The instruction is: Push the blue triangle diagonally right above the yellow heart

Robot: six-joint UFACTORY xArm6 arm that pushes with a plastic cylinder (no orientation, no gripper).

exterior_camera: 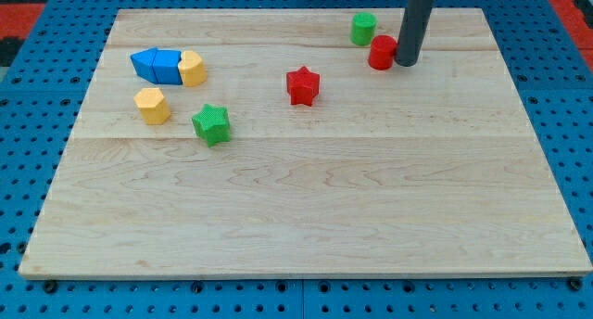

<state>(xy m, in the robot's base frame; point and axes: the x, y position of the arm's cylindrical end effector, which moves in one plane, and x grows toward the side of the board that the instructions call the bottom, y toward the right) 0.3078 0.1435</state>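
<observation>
- The dark straight rod comes down from the view's top edge, so its upper part is cut off; my tip (409, 63) rests on the pale wooden board (306, 217) near the view's top right.
- This arm carries no pincer, only the rod, so there is nothing spread or pressed together to report.
- My tip touches, or almost touches, the right side of the red cylinder block (381, 53); the exact contact is hard to make out.
- The green cylinder block (363, 28) stands just beside the red cylinder, up and to the view's left of it.
- The blue triangle block (145, 64) is at the view's upper left, far away from my tip. Next to it on the right is another blue block (169, 68), and the two touch so closely that the line between them is difficult to see.
- A yellow rounded block (192, 69), which may be the heart, touches the right side of this blue pair; its shape is not clear.
- A yellow hexagon-like block (152, 106) lies below them, apart.
- The green star block (211, 124) is near the yellow hexagon-like block, on its lower right.
- The red star block (302, 85) stands alone near the middle of the top half.
- No container is on the board; the blue perforated table (37, 124) surrounds it.
</observation>
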